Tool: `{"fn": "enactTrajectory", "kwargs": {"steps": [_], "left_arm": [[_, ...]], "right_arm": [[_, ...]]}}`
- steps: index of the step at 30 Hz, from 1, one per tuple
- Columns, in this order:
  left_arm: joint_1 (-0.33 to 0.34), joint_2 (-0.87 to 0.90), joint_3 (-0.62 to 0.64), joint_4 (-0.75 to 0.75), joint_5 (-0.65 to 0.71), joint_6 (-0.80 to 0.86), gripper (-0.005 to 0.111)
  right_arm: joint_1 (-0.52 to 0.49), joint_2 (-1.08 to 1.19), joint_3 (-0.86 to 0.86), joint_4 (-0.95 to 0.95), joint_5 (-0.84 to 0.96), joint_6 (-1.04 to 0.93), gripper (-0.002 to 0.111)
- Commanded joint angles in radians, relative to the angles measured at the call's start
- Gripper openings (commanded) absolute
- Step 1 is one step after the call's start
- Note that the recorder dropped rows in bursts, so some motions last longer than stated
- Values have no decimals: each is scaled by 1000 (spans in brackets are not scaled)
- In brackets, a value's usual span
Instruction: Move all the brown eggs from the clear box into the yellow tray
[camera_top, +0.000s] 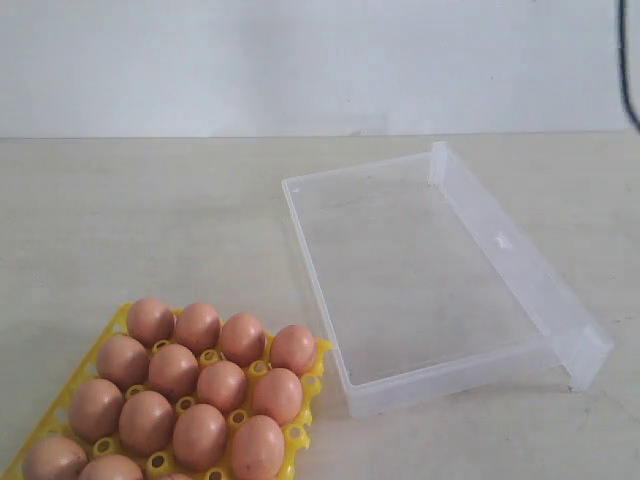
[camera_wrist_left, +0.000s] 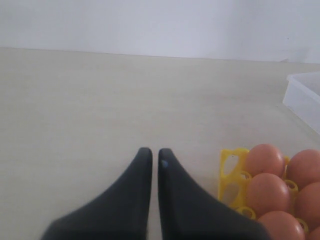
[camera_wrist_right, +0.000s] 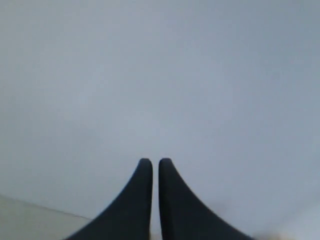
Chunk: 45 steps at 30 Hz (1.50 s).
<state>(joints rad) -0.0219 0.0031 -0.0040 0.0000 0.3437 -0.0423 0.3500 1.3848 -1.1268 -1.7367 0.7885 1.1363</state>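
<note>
Jaws of both arms sit pressed together, holding nothing (right wrist view sees mostly blank wall); brown eggs (camera_top: 222, 385) fill the yellow tray (camera_top: 300, 432) just beside the empty clear box (camera_top: 440, 388) on the table (camera_top: 150, 220).

Beige table (camera_top: 150, 220), white wall (camera_top: 300, 60) behind

**Pale tabletop, bare wall**

A matte cream tabletop (camera_top: 150, 220) is shown under even, soft light. It is met along a straight edge by a bare white wall (camera_top: 300, 60). A dark cable (camera_top: 625, 70) is seen at the wall's right.
</note>
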Motion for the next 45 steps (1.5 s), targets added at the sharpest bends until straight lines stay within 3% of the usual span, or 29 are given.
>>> {"fn": "enactTrajectory", "kwargs": {"steps": [1, 3, 5, 7, 9, 11, 16, 25, 29, 33, 45], "left_arm": [[-1, -3, 4, 0, -6, 4, 4], [-1, -3, 4, 0, -6, 4, 4], [-1, -3, 4, 0, -6, 4, 4], [-1, -3, 4, 0, -6, 4, 4], [-1, -3, 4, 0, -6, 4, 4], [-1, -3, 4, 0, -6, 4, 4], [-1, -3, 4, 0, -6, 4, 4], [-1, -3, 4, 0, -6, 4, 4], [-1, -3, 4, 0, -6, 4, 4], [-1, -3, 4, 0, -6, 4, 4], [-1, -3, 4, 0, -6, 4, 4]], "right_arm": [[-376, -29, -65, 351, -68, 397, 0], [-547, -55, -40, 675, -272, 349, 0], [-683, -76, 22, 1013, -563, 138, 0], [-750, -104, 119, 1349, -781, -99, 0], [-746, -137, 203, 1505, -885, -214, 0], [-722, -187, 289, 1468, -944, -242, 0], [-635, -378, 475, 1062, -1018, -264, 0], [-485, -885, 694, 678, -1070, -306, 0], [-469, -1026, 764, 654, -891, -216, 0], [-469, -1082, 869, 665, -750, 21, 0], [-469, -1084, 889, 676, -892, 97, 0]]}}
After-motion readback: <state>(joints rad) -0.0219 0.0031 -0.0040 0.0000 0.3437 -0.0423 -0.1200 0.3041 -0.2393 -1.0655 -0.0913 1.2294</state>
